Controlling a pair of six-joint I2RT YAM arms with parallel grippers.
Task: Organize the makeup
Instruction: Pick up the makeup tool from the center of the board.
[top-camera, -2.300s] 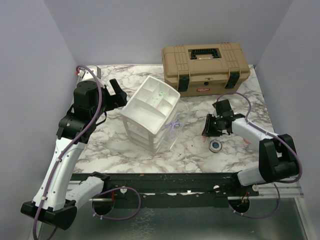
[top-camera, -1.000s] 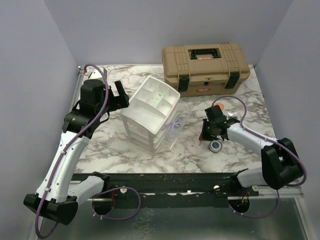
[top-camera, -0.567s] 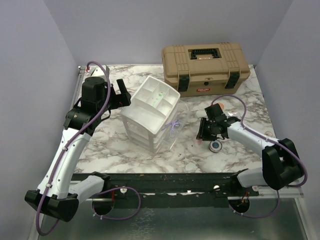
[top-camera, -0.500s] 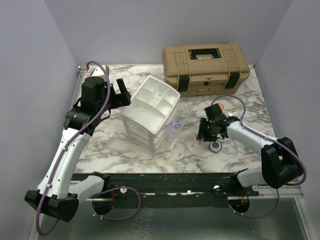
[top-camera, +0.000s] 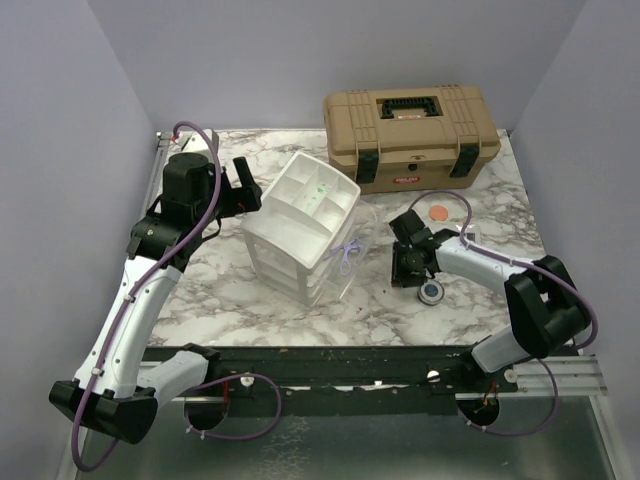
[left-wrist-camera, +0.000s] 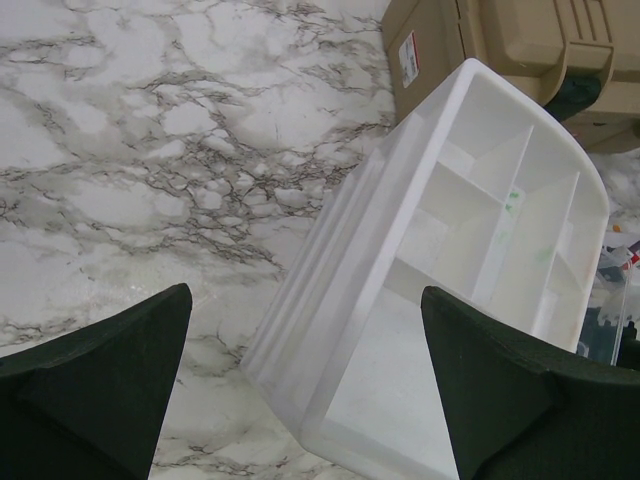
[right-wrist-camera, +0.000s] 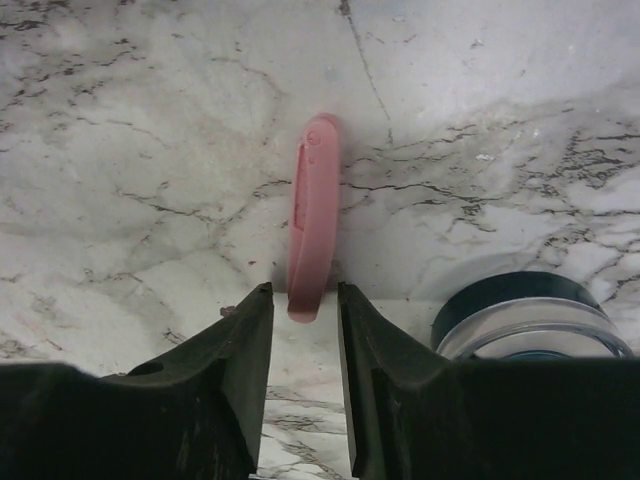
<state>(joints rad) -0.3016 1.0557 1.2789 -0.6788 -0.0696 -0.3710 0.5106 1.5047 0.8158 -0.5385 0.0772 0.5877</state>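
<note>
pink piece (right-wrist-camera: 312, 215) lies just beside the round compact (right-wrist-camera: 530, 315), long axis pointing straight away from the right gripper (right-wrist-camera: 304, 290), whose part-spread fingers straddle its near end unpinched; left gripper (left-wrist-camera: 305, 295), spread wide, is farther off.

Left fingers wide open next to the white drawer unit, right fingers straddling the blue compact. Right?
No. The right wrist view shows the right fingers straddling the pink piece; the compact sits off to the side. Left fingers are wide open next to the white drawer unit.
</note>
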